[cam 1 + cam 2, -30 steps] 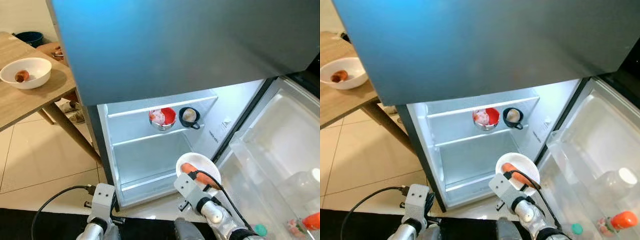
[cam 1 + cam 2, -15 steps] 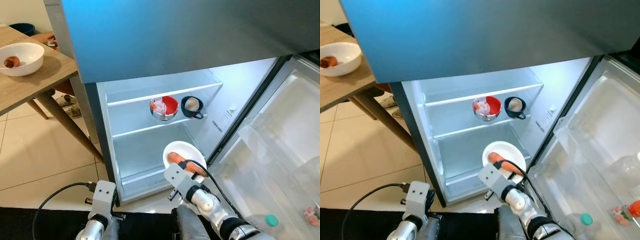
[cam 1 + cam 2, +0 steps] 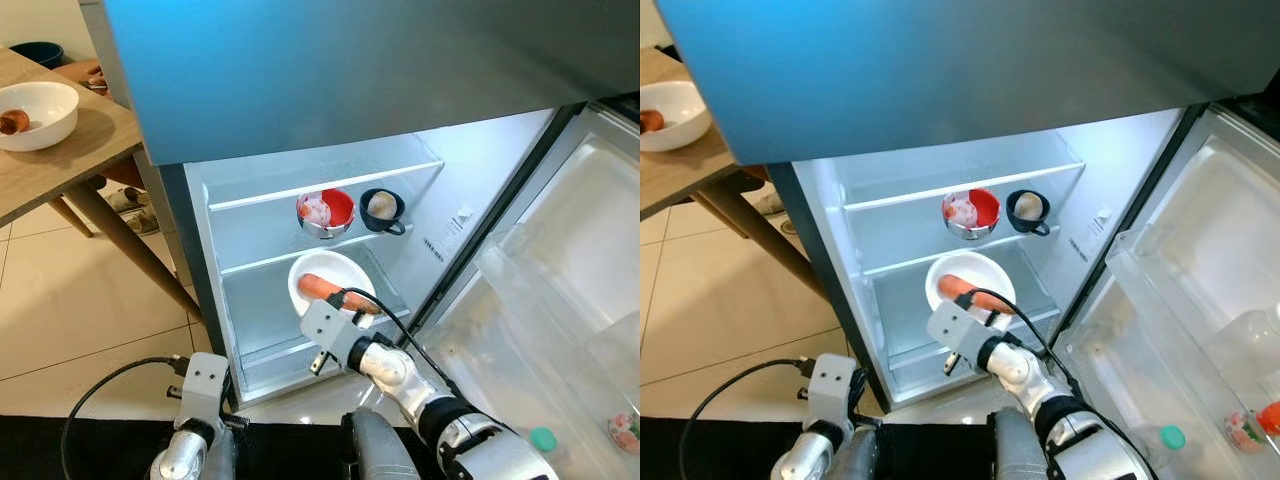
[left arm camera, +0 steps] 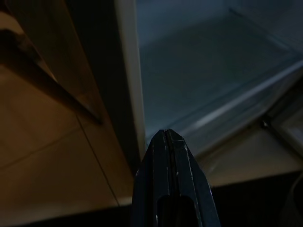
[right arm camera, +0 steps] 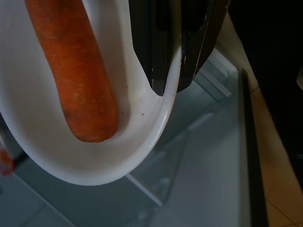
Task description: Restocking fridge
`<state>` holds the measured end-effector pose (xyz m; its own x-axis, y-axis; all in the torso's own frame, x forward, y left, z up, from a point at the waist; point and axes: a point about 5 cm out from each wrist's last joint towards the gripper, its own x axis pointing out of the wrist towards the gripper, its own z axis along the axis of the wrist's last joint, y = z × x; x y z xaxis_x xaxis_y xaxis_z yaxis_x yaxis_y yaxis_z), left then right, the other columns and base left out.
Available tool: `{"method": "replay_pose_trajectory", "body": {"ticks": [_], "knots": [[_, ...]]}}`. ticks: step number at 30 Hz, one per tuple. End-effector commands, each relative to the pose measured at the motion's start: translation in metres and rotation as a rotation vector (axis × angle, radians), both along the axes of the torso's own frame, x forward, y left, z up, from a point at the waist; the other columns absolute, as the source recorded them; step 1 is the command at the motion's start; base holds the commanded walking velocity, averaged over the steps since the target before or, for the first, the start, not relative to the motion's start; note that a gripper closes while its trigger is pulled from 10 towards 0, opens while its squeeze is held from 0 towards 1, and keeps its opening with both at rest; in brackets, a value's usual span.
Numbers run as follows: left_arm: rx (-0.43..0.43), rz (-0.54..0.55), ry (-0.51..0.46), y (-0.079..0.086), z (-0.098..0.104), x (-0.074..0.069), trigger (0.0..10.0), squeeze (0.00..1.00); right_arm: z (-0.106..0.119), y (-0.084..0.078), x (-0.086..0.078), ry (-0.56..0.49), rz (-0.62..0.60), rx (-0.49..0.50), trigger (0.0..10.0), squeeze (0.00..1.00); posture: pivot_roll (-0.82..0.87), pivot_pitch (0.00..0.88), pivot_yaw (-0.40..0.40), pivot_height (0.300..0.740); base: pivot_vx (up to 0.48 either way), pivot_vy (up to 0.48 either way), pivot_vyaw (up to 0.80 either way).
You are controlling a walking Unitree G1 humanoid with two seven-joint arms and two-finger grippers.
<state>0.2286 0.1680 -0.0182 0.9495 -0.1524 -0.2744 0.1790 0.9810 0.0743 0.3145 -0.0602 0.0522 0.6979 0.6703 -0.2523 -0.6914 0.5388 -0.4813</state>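
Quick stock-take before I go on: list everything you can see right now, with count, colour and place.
Fridge: 1, grey, door open, in front.
White bowl: 1, held over the lower shelf, at the fridge opening.
Carrot: 1, orange, lying in that bowl.
Red bowl: 1, on the middle shelf, pale food inside.
Dark cup: 1, beside the red bowl, on its right.
Door items: a few bottles, bottom right.
Table: 1, wooden, left.
Table bowl: 1, white, small brown item inside.
Right gripper: shut on the white bowl's rim.
Left gripper: shut, low, by the fridge's foot.
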Motion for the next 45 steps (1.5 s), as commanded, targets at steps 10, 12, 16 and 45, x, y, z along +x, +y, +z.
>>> {"method": "replay_pose_trajectory", "body": {"ticks": [10, 12, 16, 45], "knots": [[0.001, -0.301, -0.079, -0.027, 0.012, -0.008, 10.0, 0.00, 0.021, 0.020, 0.008, -0.059, 0.155, -0.037, 10.0, 0.00, -0.07, 0.148, -0.100, 0.636, 0.000, 0.000, 0.00], [-0.011, -0.324, -0.095, -0.033, 0.015, -0.007, 10.0, 0.00, 0.024, 0.021, 0.009, -0.064, 0.165, -0.052, 10.0, 0.00, -0.06, 0.155, -0.103, 0.636, 0.000, 0.000, 0.00], [0.006, -0.332, -0.123, -0.040, 0.021, 0.001, 10.0, 0.00, 0.028, 0.021, 0.014, -0.072, 0.179, -0.091, 10.0, 0.00, -0.06, 0.161, -0.104, 0.636, 0.000, 0.000, 0.00], [0.029, -0.203, -0.166, -0.044, 0.035, 0.020, 10.0, 0.00, 0.058, 0.042, 0.028, -0.135, 0.242, -0.119, 10.0, 0.00, -0.04, 0.219, -0.120, 0.626, 0.000, 0.000, 0.00]]}}
